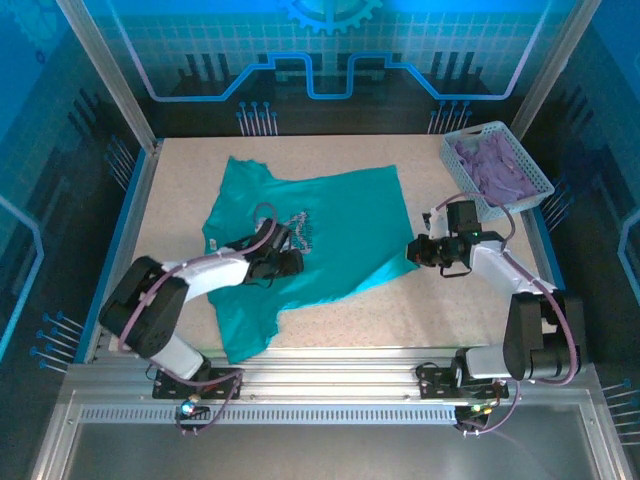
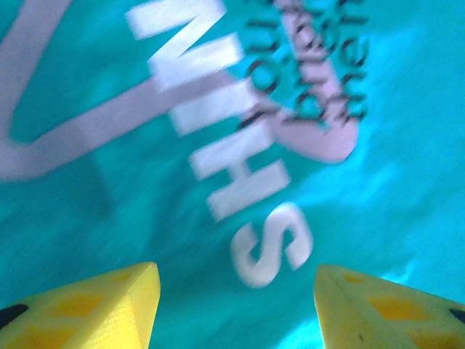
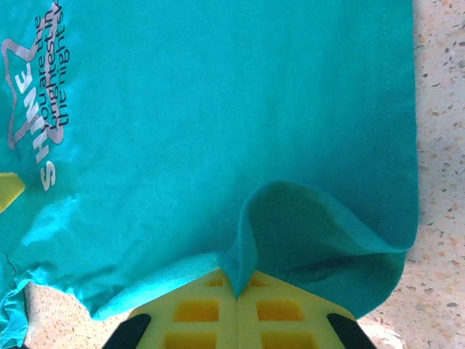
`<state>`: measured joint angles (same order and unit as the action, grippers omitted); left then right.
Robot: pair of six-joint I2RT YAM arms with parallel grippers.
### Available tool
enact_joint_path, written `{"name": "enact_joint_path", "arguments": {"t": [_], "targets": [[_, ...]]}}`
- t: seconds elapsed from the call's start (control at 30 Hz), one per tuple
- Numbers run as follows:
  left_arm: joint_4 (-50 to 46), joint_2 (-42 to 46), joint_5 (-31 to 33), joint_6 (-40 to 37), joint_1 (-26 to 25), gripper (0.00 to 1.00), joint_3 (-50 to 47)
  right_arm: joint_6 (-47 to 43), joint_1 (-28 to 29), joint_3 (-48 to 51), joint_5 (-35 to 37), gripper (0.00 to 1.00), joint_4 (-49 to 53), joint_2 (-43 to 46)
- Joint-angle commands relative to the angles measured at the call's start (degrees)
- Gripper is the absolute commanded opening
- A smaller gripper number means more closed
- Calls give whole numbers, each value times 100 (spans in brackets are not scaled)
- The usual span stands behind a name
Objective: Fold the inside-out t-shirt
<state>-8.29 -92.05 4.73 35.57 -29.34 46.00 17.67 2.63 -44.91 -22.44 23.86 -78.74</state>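
2 grippers are sharing the work, and they are doing different things. The right gripper (image 3: 237, 287) is pressing its yellow jaws together on an edge of the inside-out t-shirt (image 3: 218, 109), and a loose lip of teal fabric is curling up just ahead of its fingertips. Beyond that lip the shirt is lying flat, spreading away from the gripper toward the printed graphic (image 3: 36, 94) at the far left, while bare speckled table (image 3: 439, 145) is showing along the gripper's right side.

The left gripper (image 2: 236, 291) is hovering with its jaws apart and nothing between them, directly over the pale lettering of the graphic (image 2: 240, 167), close to the cloth. Whether its fingertips are touching the fabric is not clear.

From above, the t-shirt (image 1: 330, 215) is lying spread but rumpled between the 2 arms, with the left gripper (image 1: 285, 262) over its middle and the right gripper (image 1: 415, 250) at its right edge. A basket (image 1: 548, 185) of purple cloth (image 1: 495, 160) is sitting well behind the right gripper, apart from the shirt.

By my reading, a first fold is starting, with the right edge pinched and ready to be carried. The next move is calling for lifting that edge just clear of the table and drawing it across toward the graphic, while the left gripper is either moving aside or taking a matching grip so the fold lands straight.
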Motion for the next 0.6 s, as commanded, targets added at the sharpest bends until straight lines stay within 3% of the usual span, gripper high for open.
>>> {"name": "enact_joint_path", "arguments": {"t": [0.0,0.2,0.37,0.47,0.57], "targets": [[379,-629,-358,-232,44,59,456,101,-170,-220,136,0,-134,-85],[264,-1662,-587,-478,43,59,1672,271,-334,-376,225,0,-283,-230],[-345,-2521,-616,-908,49,59,3231,315,-355,-699,573,0,-268,-351],[-427,-2342,-571,-1067,44,59,3506,294,-351,-799,677,0,-177,-318],[-272,-1532,-531,-1071,35,60,2899,209,-308,-762,774,0,-69,-151]]}}
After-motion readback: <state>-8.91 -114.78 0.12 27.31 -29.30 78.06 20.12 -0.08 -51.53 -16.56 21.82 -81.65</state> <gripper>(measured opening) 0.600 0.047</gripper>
